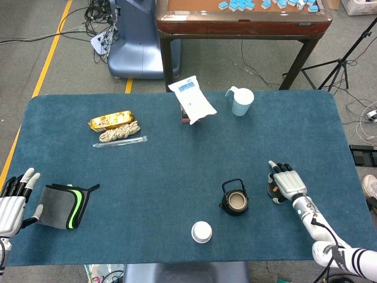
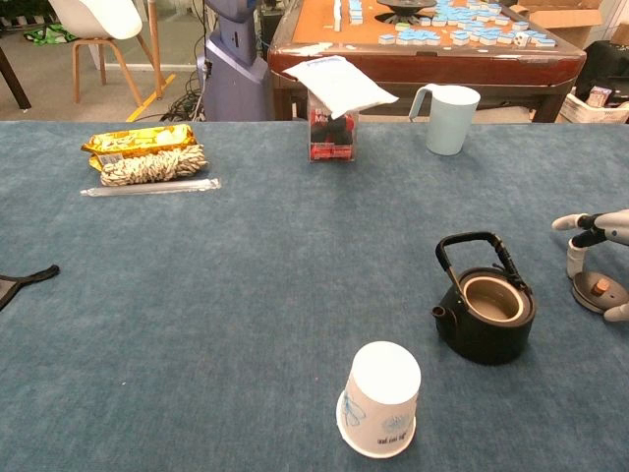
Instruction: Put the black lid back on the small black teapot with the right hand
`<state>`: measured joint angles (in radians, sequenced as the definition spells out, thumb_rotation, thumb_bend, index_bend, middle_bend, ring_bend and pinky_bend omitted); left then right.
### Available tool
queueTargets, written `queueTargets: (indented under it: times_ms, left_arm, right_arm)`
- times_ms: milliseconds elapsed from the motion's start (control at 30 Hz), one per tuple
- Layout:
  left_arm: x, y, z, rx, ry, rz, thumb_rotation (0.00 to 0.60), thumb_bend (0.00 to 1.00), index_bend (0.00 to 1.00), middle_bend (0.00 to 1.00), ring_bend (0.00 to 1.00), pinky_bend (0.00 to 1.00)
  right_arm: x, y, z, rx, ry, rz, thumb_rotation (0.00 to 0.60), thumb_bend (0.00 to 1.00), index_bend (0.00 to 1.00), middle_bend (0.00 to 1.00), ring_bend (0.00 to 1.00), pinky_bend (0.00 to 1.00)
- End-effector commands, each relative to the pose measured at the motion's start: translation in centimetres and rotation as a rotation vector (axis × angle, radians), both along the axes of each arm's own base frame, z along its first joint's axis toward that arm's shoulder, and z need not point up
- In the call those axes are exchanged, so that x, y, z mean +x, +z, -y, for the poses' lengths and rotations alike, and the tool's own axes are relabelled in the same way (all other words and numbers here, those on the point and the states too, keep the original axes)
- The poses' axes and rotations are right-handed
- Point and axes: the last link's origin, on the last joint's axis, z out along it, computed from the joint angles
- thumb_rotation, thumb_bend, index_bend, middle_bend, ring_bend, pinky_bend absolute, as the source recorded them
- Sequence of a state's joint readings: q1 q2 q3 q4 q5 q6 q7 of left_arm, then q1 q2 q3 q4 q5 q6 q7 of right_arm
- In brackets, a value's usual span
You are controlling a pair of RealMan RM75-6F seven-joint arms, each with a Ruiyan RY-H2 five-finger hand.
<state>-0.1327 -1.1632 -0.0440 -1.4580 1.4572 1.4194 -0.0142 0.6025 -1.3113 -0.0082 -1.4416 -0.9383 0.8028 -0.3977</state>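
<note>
Right hand (image 1: 287, 181) hovers over black lid (image 2: 596, 291), fingers (image 2: 577, 258) spread around it, holding nothing; open small black teapot (image 1: 234, 200) sits to its left.

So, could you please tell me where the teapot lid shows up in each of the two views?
Head view: the lid lies on the table right of centre, under the right hand.
Chest view: the lid sits at the far right edge, mid-height.
Shared landmark: the open black teapot, just left of the lid in both.

Right hand (image 1: 287, 181) low at right edge, fingers spread downward; left hand (image 1: 13, 200) open, resting far left.
</note>
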Motion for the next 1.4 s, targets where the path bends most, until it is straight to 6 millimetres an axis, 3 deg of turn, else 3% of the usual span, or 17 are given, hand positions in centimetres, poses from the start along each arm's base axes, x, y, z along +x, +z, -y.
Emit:
queueTargets:
  times_ms: [33,733,1400]
  left_arm:
    - [0.0,0.0,0.0,0.0,0.0,0.0,0.6,0.39,0.0,0.0,0.0,0.0]
    - [-0.1,0.4,0.0,0.006,0.0,0.008,0.6,0.39,0.0,0.0,0.0,0.0]
    - [0.8,0.6,-0.6,0.007,-0.011,-0.005,0.6,0.39,0.0,0.0,0.0,0.0]
  right_arm:
    - [0.1,0.1,0.0,-0.002,0.001,0.004,0.6,0.21,0.38,0.0,0.0,0.0]
    - [1.7,1.0,-0.2,-0.006,0.039,0.004,0.6,0.21,0.43,0.0,0.0,0.0]
    - [6.8,3.8,-1.9,0.005,0.114,0.025,0.6,0.22,0.43,0.0,0.0,0.0]
